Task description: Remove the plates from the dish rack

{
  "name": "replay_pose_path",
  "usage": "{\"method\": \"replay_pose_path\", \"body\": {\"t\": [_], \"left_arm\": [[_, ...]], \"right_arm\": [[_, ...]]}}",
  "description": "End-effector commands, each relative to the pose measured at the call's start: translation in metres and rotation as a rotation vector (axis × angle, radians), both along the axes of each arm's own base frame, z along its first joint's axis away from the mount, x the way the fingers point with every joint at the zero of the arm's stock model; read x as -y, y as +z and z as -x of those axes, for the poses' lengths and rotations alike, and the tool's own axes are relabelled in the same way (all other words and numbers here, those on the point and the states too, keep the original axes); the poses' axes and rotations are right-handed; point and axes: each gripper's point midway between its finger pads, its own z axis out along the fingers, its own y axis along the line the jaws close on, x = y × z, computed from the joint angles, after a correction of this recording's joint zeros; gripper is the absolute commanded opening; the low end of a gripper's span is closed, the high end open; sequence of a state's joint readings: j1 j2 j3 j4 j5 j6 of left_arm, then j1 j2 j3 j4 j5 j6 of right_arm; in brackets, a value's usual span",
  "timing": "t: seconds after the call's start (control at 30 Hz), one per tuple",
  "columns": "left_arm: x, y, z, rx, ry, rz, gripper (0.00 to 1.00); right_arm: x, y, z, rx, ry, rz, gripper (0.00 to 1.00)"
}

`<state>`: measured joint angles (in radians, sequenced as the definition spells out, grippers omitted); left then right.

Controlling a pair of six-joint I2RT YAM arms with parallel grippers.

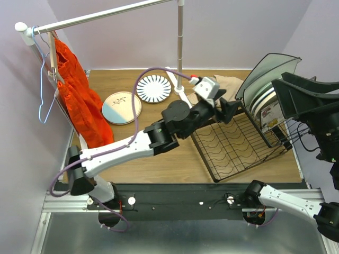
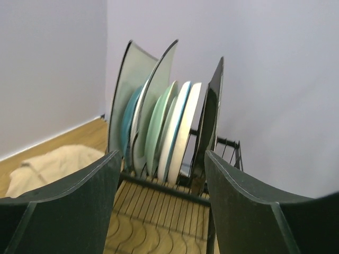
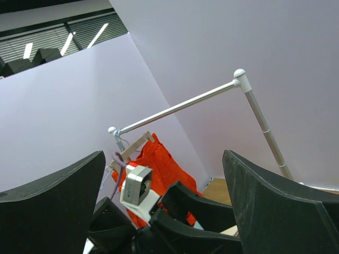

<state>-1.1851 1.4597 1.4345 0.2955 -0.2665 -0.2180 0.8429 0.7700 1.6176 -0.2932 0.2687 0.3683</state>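
The plates (image 2: 175, 127) stand on edge in the rack (image 1: 228, 144), rims facing the left hand (image 1: 231, 110), which hangs wide and empty. The right hand (image 3: 163, 154) is wide and empty.

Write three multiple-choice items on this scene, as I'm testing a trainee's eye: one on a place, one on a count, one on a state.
1. Where is the striped plate? A in the dish rack; B on the table beside the floral plate; C in the left gripper.
2. How many plates lie flat on the table? A one; B two; C four.
3. The left gripper is: A shut on a plate; B shut on nothing; C open and empty.
B: it lies flat by the floral plate. B: only those two. C: jaws spread, facing the racked plates.
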Motion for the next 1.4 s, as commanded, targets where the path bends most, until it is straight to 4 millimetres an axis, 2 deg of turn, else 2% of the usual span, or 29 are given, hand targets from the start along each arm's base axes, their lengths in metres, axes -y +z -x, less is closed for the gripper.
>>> {"method": "replay_pose_path", "body": {"t": [0.0, 0.03, 0.07, 0.1, 0.13, 0.17, 0.27, 0.4, 0.57, 0.8, 1.07, 1.37], "left_arm": [[0.043, 0.013, 0.001, 0.087, -0.064, 0.004, 0.72], [0.049, 0.025, 0.003, 0.106, -0.069, 0.022, 0.72], [0.063, 0.013, 0.001, 0.116, -0.069, -0.012, 0.72], [0.069, 0.013, 0.000, 0.122, -0.068, -0.017, 0.72], [0.073, 0.025, 0.003, 0.138, -0.071, 0.001, 0.72], [0.085, 0.014, 0.000, 0.143, -0.073, -0.025, 0.72], [0.104, 0.015, 0.002, 0.161, -0.095, -0.021, 0.72], [0.121, 0.009, 0.004, 0.168, -0.115, -0.028, 0.71], [0.140, -0.010, -0.004, 0.159, -0.100, -0.066, 0.71], [0.154, -0.031, -0.014, 0.165, -0.073, -0.119, 0.70], [0.170, -0.044, -0.001, 0.184, -0.118, -0.147, 0.67], [0.180, -0.054, 0.001, 0.215, -0.124, -0.183, 0.63]], "right_arm": [[0.005, -0.004, 0.004, 0.005, -0.005, 0.005, 1.00], [0.008, -0.003, 0.006, 0.007, -0.007, -0.002, 1.00], [0.010, -0.003, 0.007, 0.010, -0.008, -0.006, 1.00], [0.015, -0.003, 0.011, 0.015, -0.011, -0.013, 1.00], [0.018, -0.002, 0.012, 0.017, -0.015, -0.020, 1.00], [0.020, -0.003, 0.013, 0.015, -0.018, -0.024, 1.00], [0.029, -0.002, 0.019, 0.022, -0.028, -0.042, 1.00], [0.036, 0.001, 0.024, 0.034, -0.031, -0.056, 1.00], [0.044, 0.005, 0.031, 0.049, -0.030, -0.074, 1.00], [0.046, 0.003, 0.031, 0.045, -0.036, -0.075, 1.00], [0.046, 0.000, 0.028, 0.038, -0.052, -0.070, 1.00], [0.041, 0.000, 0.024, 0.033, -0.049, -0.060, 1.00]]}}
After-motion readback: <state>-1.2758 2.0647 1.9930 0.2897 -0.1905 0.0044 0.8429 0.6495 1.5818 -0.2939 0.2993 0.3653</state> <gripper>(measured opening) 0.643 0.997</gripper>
